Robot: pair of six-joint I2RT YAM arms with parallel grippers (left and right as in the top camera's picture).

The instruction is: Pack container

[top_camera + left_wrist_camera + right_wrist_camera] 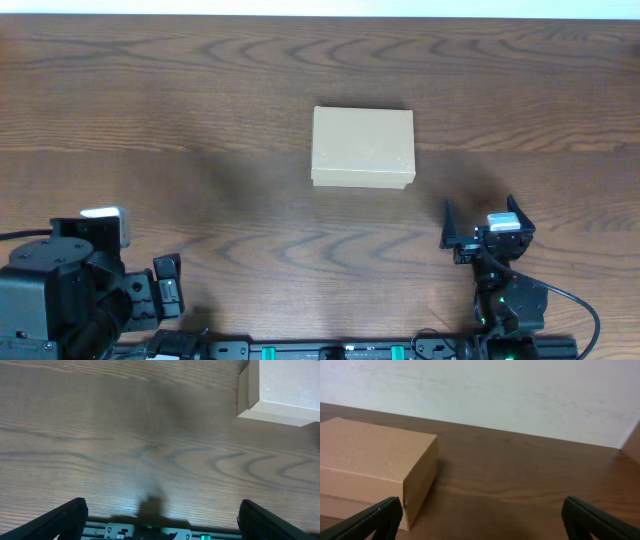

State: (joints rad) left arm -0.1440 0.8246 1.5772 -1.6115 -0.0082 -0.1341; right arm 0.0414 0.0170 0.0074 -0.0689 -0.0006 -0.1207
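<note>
The small rectangular tan cardboard box (363,147) sits closed on the dark wooden table (200,110); left gripper (162,516) and right gripper (481,516) gape wide, empty

Box (362,147) is plain tan cardboard, no print, with the side faces a touch darker than the top. Table (200,100) is dark brown wood with wavy, looping grain, and there's a blurry dark shadow between the left jaws. Wall (495,395) beyond the right jaws is off-white and faintly mottled. The jaws are black. Left arm (60,295) and right arm (505,295) are black too, with tiny green lights on the right one.
</note>
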